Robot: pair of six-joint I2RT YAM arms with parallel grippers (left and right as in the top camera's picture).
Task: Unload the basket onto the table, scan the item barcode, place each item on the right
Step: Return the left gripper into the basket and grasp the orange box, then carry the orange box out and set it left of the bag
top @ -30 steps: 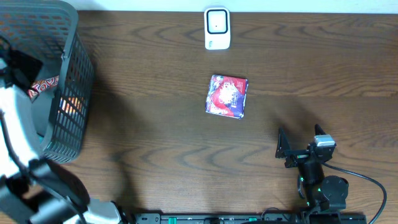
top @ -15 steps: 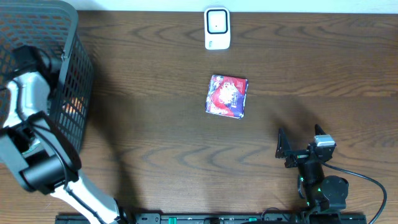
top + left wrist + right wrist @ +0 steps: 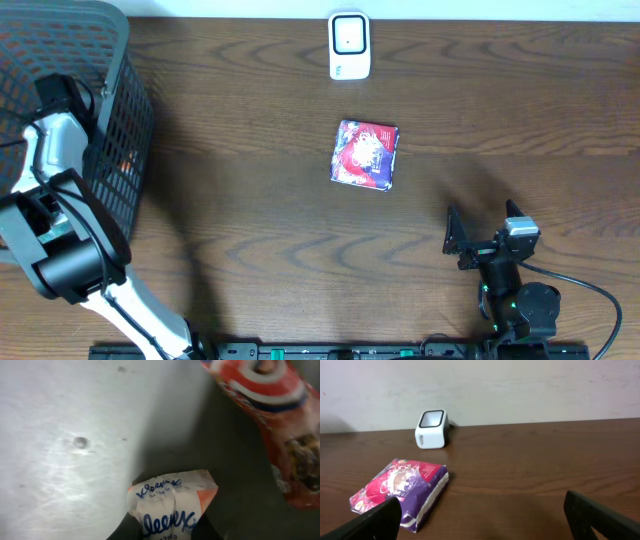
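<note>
Overhead looks down; low right wrist shares its scanner [image 3: 349, 45]; left wrist close inside basket [image 3: 115, 150].

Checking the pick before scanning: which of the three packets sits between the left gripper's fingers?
The white Kleenex pack with orange corners, inside the basket; the red packet lies apart, the pink-purple packet on the table.

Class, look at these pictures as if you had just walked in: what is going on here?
The left gripper is down inside the grey basket, closed on a Kleenex pack beside a red snack bag. The right gripper rests open near the front edge of the table. A red-and-purple packet lies mid-table, apart from the white scanner. Nothing is at the scanner yet.
</note>
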